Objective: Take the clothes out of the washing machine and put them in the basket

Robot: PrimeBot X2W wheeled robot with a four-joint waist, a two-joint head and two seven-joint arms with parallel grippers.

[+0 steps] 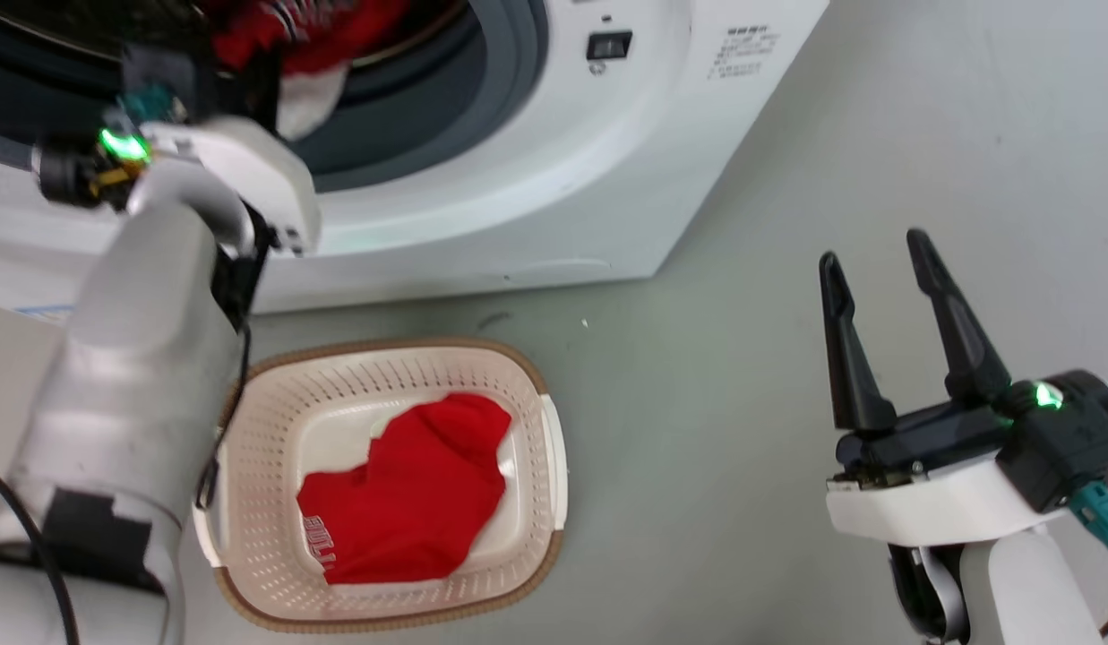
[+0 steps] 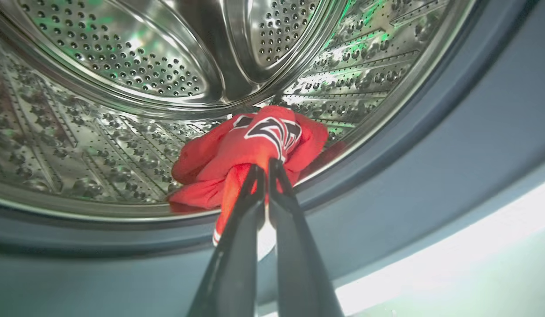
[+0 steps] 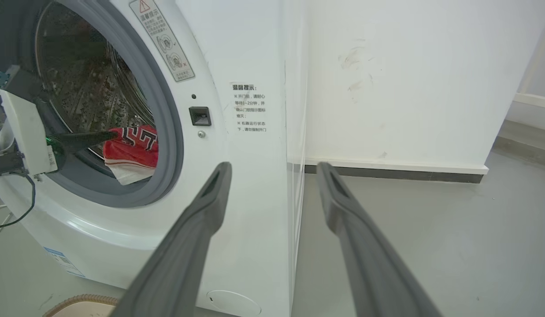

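The washing machine point(image 1: 536, 179) stands with its porthole open. A red jersey point(image 2: 250, 145) with black-and-white numbers lies at the front lip of the steel drum point(image 2: 122, 66). My left gripper point(image 2: 265, 169) is shut on it, and white trim hangs over the grey seal. The right wrist view shows the same jersey point(image 3: 133, 147) pinched by the left arm's dark fingers point(image 3: 83, 139). Another red jersey point(image 1: 410, 502) lies crumpled inside the cream basket point(image 1: 392, 343) on the floor below the porthole. My right gripper point(image 1: 873, 247) hovers open over the floor to the right, holding nothing.
Grey floor point(image 1: 742, 403) stretches between the basket and my right gripper. A white wall with a dark baseboard point(image 3: 387, 167) runs behind the machine's right side. A black cable point(image 3: 16, 215) hangs from the left arm beside the machine's front.
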